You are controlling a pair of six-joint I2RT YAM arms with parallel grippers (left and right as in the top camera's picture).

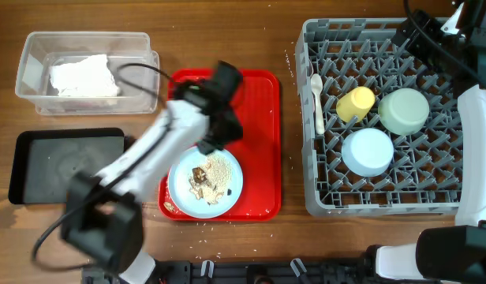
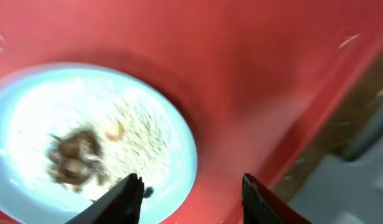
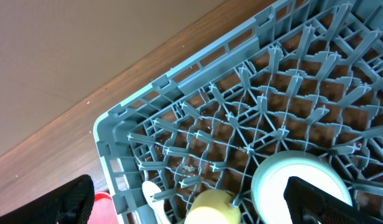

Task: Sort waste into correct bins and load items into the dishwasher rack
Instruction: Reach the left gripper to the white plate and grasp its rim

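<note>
Blue plate (image 1: pixel 180 185) holds brown scraps (image 1: pixel 200 176), pale crumbs (image 1: pixel 220 168).

Blue plate (image 1: pixel 180 188) bears scraps (image 1: pixel 200 176); yellow cup (image 1: pixel 355 104) lies in rack (image 1: pixel 322 201).

Finds left gripper (image 1: pixel 211 145) over light blue plate (image 1: pixel 180 189) on red tray (image 1: pixel 263 118). Shows yellow cup (image 1: pixel 356 104) and white spoon (image 1: pixel 316 102) in rack (image 1: pixel 369 207).

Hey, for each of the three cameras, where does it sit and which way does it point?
Overhead: above the table, facing down on red tray, plate and rack; left arm and right arm show.
Left wrist: on the left arm, facing down at food scraps on the plate; left gripper at bottom.
Right wrist: over the rack's corner, facing down at yellow cup and pale green bowl; right gripper at bottom.
Shared: overhead and left wrist see the plate.
</note>
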